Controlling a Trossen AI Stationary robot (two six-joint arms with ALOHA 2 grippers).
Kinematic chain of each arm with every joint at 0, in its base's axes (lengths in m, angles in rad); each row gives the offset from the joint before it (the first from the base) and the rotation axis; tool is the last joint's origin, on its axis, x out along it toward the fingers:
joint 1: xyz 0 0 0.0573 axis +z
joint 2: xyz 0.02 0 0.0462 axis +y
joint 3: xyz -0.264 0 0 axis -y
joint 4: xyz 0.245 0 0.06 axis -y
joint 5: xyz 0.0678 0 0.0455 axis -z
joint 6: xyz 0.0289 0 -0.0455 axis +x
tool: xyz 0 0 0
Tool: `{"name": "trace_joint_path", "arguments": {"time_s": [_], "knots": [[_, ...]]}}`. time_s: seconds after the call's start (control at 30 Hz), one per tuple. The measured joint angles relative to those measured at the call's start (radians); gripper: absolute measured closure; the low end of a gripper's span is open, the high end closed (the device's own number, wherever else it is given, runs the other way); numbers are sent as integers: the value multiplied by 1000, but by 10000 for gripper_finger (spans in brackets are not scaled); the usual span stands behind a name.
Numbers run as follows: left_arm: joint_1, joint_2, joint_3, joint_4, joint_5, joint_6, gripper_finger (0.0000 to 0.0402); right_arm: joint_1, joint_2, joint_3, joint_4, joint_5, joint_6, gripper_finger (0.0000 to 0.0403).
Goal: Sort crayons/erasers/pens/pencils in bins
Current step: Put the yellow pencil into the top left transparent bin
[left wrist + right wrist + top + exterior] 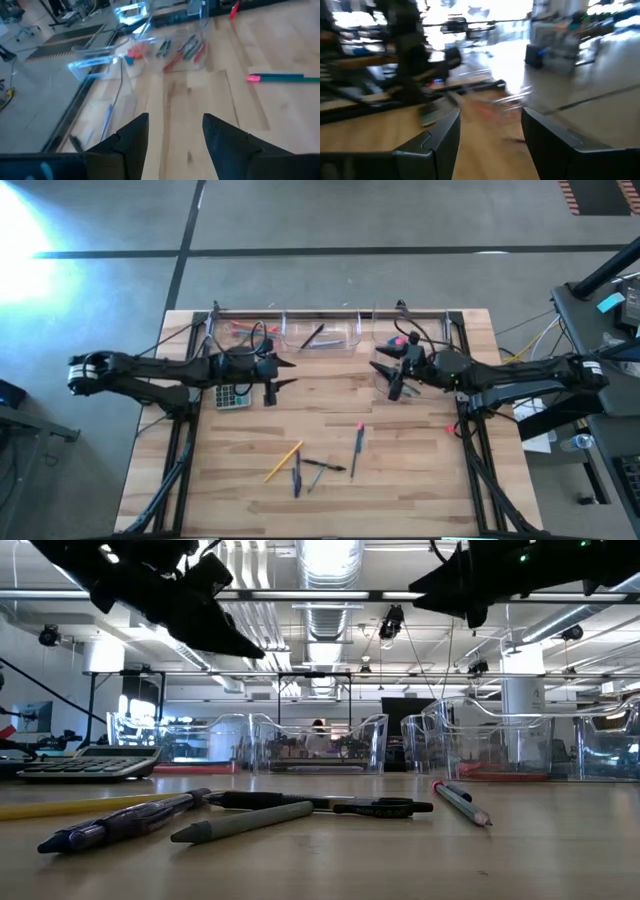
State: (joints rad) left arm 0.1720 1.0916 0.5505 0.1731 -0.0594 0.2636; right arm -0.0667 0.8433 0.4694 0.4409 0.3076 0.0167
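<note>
While both arms hang above the far half of the table [420, 480], nothing is gripped by either. The left gripper [284, 373] is held over bare wood just right of the grey calculator [233, 395]; in its wrist view its fingers [132, 137] are seen spread, with only tabletop between them. The right gripper [388, 379] is poised just in front of the right-hand bin, and its jaws are likewise parted and empty in its own wrist view, where the scene is smeared, probably by motion.

Along the far edge the bins [320, 332] are lined up, seemingly so that each kind can be dropped in from the front. Red and green sticks are seen in the left bin [238, 330], one dark pen in the middle bin, and pink erasers [404, 339] in the right one; a fourth bin cannot be told apart from above. So the sorting is judged partly done.

What remains is gathered near the front edge, well apart from both grippers: a yellow pencil [283, 462], two dark pens [297, 476] crossed beside it, a grey stick [243, 821] among them, and a pink-tipped pencil [357, 442] lying against a blue pen to the right. In the low view the dark ones are seen touching and overlapping, so a clean pick would be hard among them. Both grippers are kept raised, presumably so that neither bins nor strays are knocked while a target is approached.
</note>
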Motion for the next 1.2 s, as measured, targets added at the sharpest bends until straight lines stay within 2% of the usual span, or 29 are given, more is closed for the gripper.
{"name": "trace_joint_path", "arguments": {"time_s": [0.03,0.13,0.2,0.3,0.43,0.53,0.63,0.7,0.77,0.93,1.03,1.2], "knots": [[-1,6,10,-15,-14,7,229,3,-17,0,-18,-33,28,202],[-8,59,42,-87,-145,-16,229,4,-74,0,-129,-142,158,202],[-21,100,67,-121,-161,-52,229,13,-104,0,-225,-173,230,202],[-67,168,124,-142,-153,-127,229,43,-124,-14,-327,-151,301,202],[-154,260,217,-305,-152,-206,229,100,-106,-65,-345,-56,363,202],[-213,309,303,-458,-150,-293,229,151,-77,-104,-303,41,414,202],[-262,335,377,-648,-100,-440,229,205,-36,-149,-141,151,480,202],[-294,340,414,-750,-53,-563,229,239,0,-170,-41,165,473,202],[-327,339,423,-811,-48,-708,229,264,30,-175,25,163,450,202],[-414,356,392,-800,1,-944,229,297,74,-129,68,166,417,202],[-478,410,392,-809,31,-1022,229,319,104,-101,65,166,384,202],[-567,513,468,-817,62,-1123,229,356,158,-55,74,168,365,202]]}}
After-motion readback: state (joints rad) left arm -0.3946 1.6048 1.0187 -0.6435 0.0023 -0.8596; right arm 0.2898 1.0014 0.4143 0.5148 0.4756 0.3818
